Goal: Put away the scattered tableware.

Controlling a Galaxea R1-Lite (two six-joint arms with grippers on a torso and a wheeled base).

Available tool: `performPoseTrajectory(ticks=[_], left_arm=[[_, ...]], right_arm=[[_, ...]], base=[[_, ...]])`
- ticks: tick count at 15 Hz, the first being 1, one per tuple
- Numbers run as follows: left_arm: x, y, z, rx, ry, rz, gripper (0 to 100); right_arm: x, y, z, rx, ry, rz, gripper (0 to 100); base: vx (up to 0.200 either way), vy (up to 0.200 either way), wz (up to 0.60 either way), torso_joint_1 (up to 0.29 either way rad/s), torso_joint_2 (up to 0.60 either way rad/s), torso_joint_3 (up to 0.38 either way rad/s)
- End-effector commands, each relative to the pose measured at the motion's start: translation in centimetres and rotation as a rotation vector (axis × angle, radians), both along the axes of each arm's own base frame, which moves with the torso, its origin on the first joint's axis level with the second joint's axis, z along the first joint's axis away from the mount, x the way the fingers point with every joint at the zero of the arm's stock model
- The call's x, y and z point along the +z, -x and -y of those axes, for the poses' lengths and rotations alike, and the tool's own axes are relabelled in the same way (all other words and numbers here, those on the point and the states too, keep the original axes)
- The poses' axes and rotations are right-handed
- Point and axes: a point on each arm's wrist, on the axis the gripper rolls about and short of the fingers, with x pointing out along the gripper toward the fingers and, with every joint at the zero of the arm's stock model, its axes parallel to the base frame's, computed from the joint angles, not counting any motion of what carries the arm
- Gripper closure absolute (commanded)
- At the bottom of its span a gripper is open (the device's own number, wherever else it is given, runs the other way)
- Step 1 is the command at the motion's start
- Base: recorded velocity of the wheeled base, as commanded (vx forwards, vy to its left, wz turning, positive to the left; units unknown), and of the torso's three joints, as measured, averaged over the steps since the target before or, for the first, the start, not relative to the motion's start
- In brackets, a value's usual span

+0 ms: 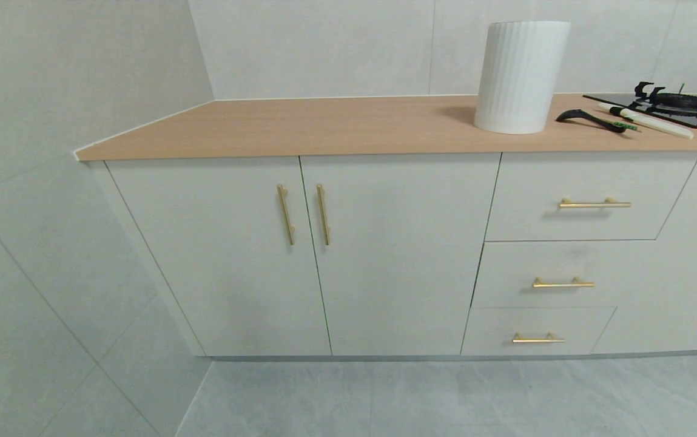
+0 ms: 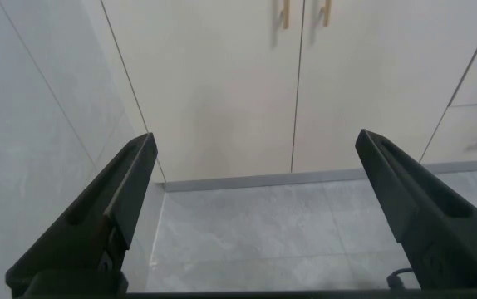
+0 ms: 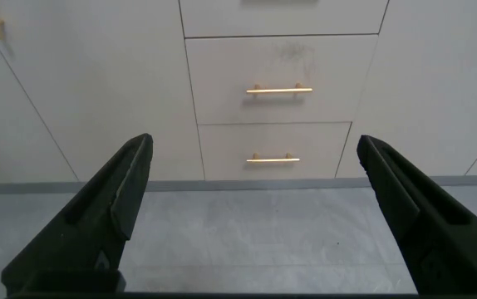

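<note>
While my left tool (image 2: 255, 137) and right tool (image 3: 253, 141) hang wide open, empty, I judge this the approach; next, reach the black spoon (image 1: 588, 118) upper right.

A: What do we see here, top down?
B: Wood tabletop (image 1: 336, 124), gas hob (image 1: 682, 100) at its right end, pale tiled wall (image 1: 324, 48) behind.
A: And below?
B: We've got 2 cabinet doors (image 1: 221, 273) w/ gold handles (image 1: 286, 213) side by side, 3 drawers (image 1: 536, 182) stacked right of them, grey tile floor (image 1: 445, 400).
</note>
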Motion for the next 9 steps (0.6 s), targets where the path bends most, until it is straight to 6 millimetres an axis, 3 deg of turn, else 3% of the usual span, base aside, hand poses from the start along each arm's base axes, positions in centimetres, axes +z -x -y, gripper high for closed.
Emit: performPoseTrajectory(ticks=[1,8,9], left_arm=[[0.0,0.0,0.0,0.0,0.006,0.0,0],[0.02,0.0,-0.01,0.002,0.008,0.001,0],[0.02,0.0,0.0,0.003,0.008,0.001,0]], right_arm=[[0.01,-0.02,0.0,0.0,0.0,-0.002,0],[0.01,-0.03,0.0,0.002,0.0,-0.004,0],[0.01,-0.02,0.0,0.0,0.0,-0.002,0]], base=[[0.0,0.0,0.0,0.0,0.0,0.0],[0.0,0.0,0.0,0.0,0.0,0.0],[0.0,-0.2,0.0,0.002,0.0,-0.002]])
